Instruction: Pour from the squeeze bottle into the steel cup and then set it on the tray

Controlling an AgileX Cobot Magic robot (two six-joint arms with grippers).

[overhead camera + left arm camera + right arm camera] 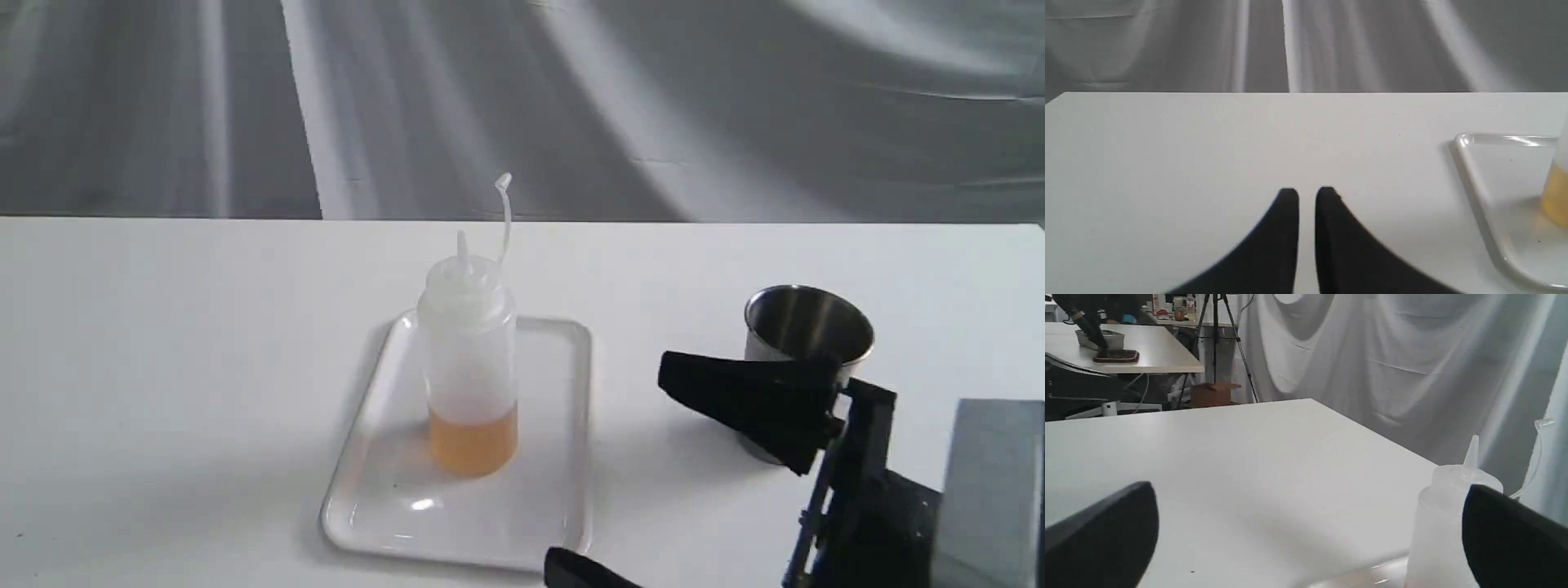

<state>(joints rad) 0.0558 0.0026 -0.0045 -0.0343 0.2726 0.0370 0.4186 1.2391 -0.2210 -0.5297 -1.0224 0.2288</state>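
**Asker:** What does your right wrist show?

**Me:** My right pincer (1308, 498) is spread wide and grips nothing, with one finger (1106, 535) at each side of the picture. The bottle (1439, 526) stands upright just past the other finger, nozzle up. The white table (1249, 457) runs on to a draped cloth (1392, 355).

**Asker:** And the left wrist?

**Me:** My left pincer (1306, 192) is pressed almost together. Only a thin slit parts the fingers, and nothing is in it. It hangs well above bare table. The tray (1474, 183) lies off to one side, apart from the pincer, and the bottle's amber bottom rests on it.

**Asker:** And from outside?

**Me:** The bottle stands upright in the middle of the tray. Amber liquid fills its lowest part, and the cap is off, raised on its thin strap. The cup (808, 327) stands mouth up on the table to the right of the tray, apart from it. I cannot tell what it holds. One finger of my right pincer crosses in front of the cup's lower wall and points toward the tray. The tip of the other finger shows at the bottom edge, just beside the tray's near rim.
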